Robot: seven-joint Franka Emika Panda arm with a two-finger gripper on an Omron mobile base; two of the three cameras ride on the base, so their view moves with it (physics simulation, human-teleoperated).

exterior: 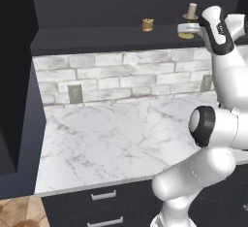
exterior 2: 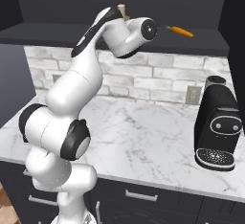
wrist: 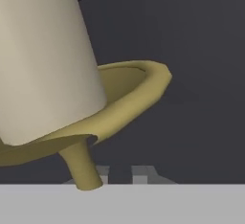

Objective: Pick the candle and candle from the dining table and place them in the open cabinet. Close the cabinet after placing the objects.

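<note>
Jaws: drawn tight together on the slim brass candlestick of the cream candle (wrist: 45, 60), which sits very close to the hand camera and tilts there toward 11 o'clock. Its brass drip cup flares out toward 3 o'clock and the stem runs down to 6 o'clock.

In the left base view the gripper (exterior: 188, 27) is at the cabinet shelf (exterior: 97, 39), reaching in from 3 o'clock. The cream candle (exterior: 192, 10) stands upright above the hand, its brass foot just over the shelf; whether the foot touches the shelf cannot be told.

The squat golden-tan candle (exterior: 148, 24) stands on the same shelf, at 9 o'clock of the cream candle and apart from it.

In the right base view only the cream candle's top (exterior 2: 121, 10) shows above the wrist. An orange carrot (exterior 2: 181, 31) lies on the shelf at 3 o'clock of the wrist.

Below the shelf: a white brick wall (exterior: 116, 75) and a marble counter (exterior: 111, 138). A black coffee machine (exterior 2: 218, 122) stands on the counter at 4 o'clock of the right base view. Dark drawers (exterior: 104, 206) with horizontal handles run under the counter edge.
</note>
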